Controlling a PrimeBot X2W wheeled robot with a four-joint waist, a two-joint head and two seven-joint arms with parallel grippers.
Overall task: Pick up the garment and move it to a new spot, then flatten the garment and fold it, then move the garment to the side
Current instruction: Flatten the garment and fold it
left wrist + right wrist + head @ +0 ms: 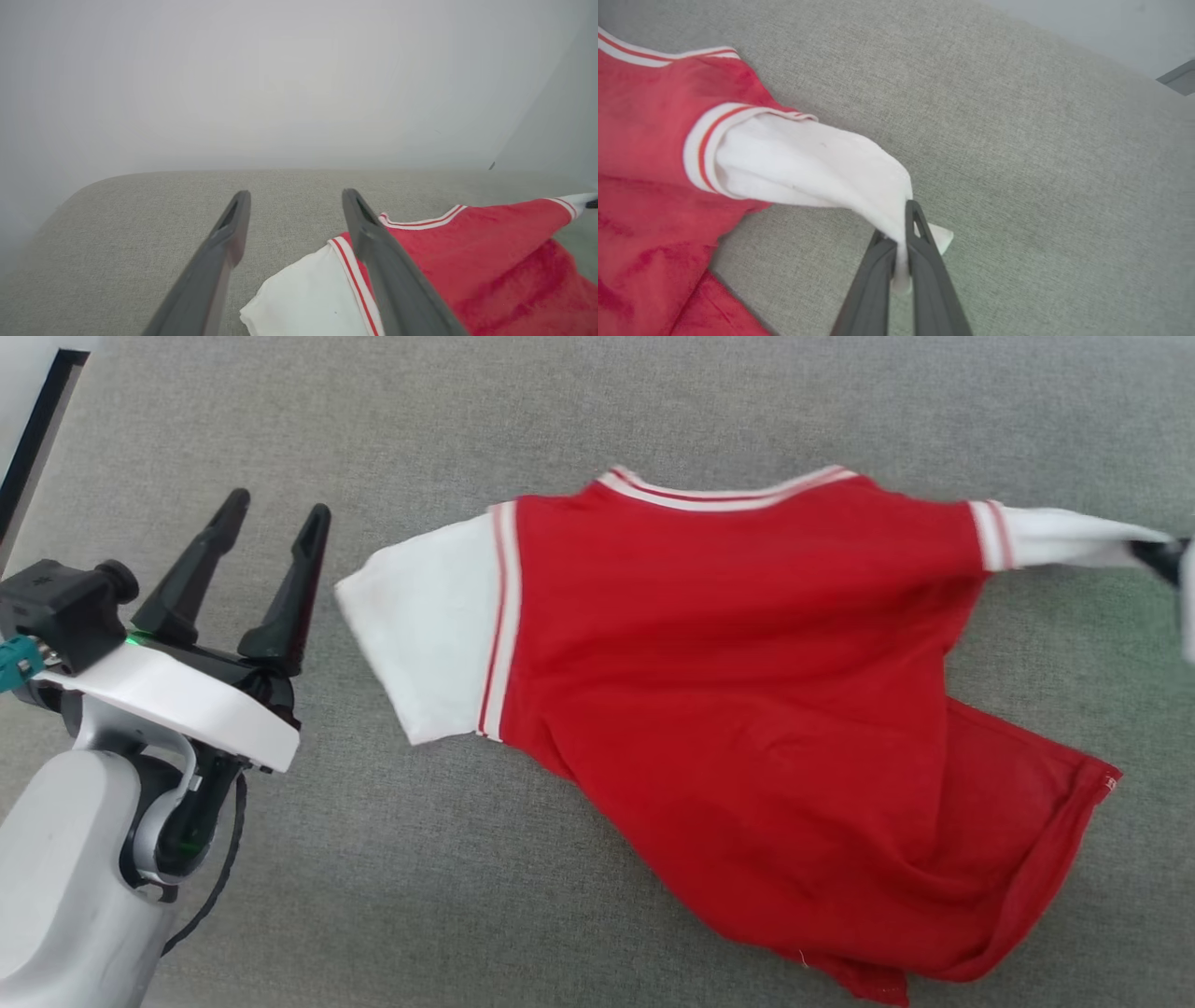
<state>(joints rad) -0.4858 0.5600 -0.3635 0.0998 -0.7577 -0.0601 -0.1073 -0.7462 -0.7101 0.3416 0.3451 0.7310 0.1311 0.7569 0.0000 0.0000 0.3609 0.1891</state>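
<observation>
Flattening looks to be the step in hand. Nearest, the left gripper (280, 509) hangs with jaws wide apart over the grey woven-fabric padded bench (467, 859), just beside one sleeve of the red soft jersey shirt with white sleeves and striped trim (728, 663). The shirt lies mid-bench, collar toward the far edge, hem rumpled toward the front. The right gripper (896, 221) is clamped on the other sleeve's tip. The next move probably calls for a gentle outward draw. Beyond the bench's rounded far corner stands a plain pale wall (280, 70).

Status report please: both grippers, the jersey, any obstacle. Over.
Right gripper shut on white sleeve end. Left gripper open beside other sleeve, holding nothing. Red jersey rumpled on grey upholstery, hem bunched. No obstacle seen.
</observation>
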